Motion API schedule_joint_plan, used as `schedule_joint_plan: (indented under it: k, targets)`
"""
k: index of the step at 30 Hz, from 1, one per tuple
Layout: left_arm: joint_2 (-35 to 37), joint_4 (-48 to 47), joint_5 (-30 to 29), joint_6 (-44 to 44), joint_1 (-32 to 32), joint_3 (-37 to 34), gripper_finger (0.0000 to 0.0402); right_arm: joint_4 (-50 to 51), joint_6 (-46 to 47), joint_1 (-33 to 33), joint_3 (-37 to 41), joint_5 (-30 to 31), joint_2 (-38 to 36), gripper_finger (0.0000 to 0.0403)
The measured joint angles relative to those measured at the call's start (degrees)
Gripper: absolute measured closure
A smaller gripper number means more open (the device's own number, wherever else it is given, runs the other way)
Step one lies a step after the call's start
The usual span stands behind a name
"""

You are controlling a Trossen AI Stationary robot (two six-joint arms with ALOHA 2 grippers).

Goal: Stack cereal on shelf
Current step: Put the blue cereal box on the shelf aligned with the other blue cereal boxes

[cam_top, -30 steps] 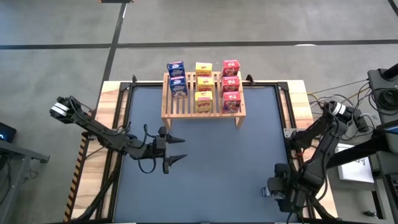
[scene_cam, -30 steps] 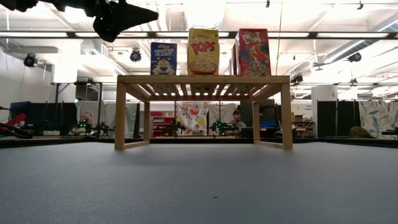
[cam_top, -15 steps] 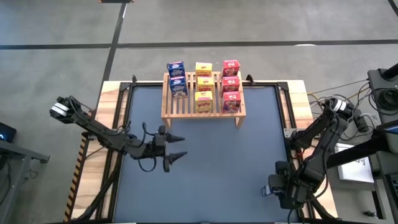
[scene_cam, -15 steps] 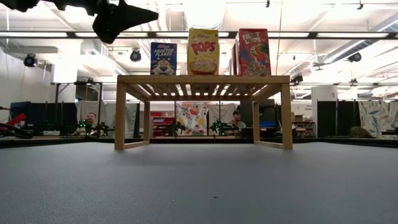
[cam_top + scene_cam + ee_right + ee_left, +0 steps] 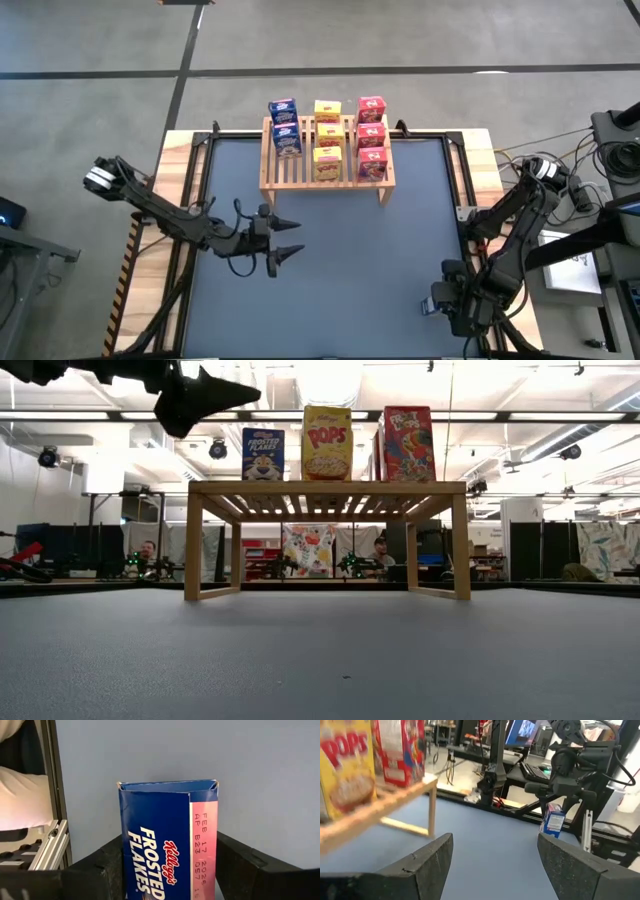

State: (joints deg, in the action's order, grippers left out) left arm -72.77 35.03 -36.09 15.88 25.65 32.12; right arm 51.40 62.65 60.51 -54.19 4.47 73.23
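Right gripper (image 5: 167,870) sat low at the near right corner of the table (image 5: 330,260), its two dark fingers (image 5: 100,865) pressed against the sides of a blue Frosted Flakes box (image 5: 167,845), so it looked clamped on that box, though whether the grip was fully firm could not be told. Eight boxes already stood on the wooden shelf (image 5: 327,181) at the far side of the table: two blue ones (image 5: 284,126), three yellow ones (image 5: 327,140) and three red ones (image 5: 372,138). By that count the task looked nearly finished, with only the blue row short by one and the held box left to carry over and set down. Left gripper (image 5: 284,238) hovered above the table's middle left, its fingers apart and empty, well clear of the shelf. It lay somewhat toward the path from the near right corner to the blue row, so the right arm might need to pass around it.
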Motion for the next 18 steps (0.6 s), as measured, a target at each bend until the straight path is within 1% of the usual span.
schedule_joint_plan:
  k: [3,6,8,10,14,16,18]
  targets:
    - [-1.7,0.0,1.1,3.6,-0.3,0.0,0.0127,-0.3,-0.7,0.0,0.0,0.0,0.0,0.0180]
    - [-3.0,0.1,1.3,3.9,-0.3,0.0,0.0127,-0.9,-1.0,0.0,0.0,0.0,0.0,0.0179]
    - [-2.6,-0.2,1.6,3.2,-0.3,0.0,0.0127,-0.9,-1.1,0.0,0.0,0.0,0.0,0.0179]
    - [0.2,-0.9,2.5,0.9,-0.4,0.0,0.0127,-1.0,-1.2,0.0,0.0,0.0,0.0,0.0179]
    - [8.3,-2.2,2.5,-2.8,-0.7,0.0,0.0127,-1.0,-1.3,0.0,0.0,0.0,0.0,0.0177]
    - [10.6,-4.5,2.5,-3.0,-0.6,0.0,0.0127,-1.0,-1.3,0.0,0.0,0.0,0.0,0.0177]
    - [11.2,-6.1,2.7,-2.3,-0.6,-0.4,0.0127,-1.2,-1.3,0.0,0.0,0.1,0.0,0.0177]
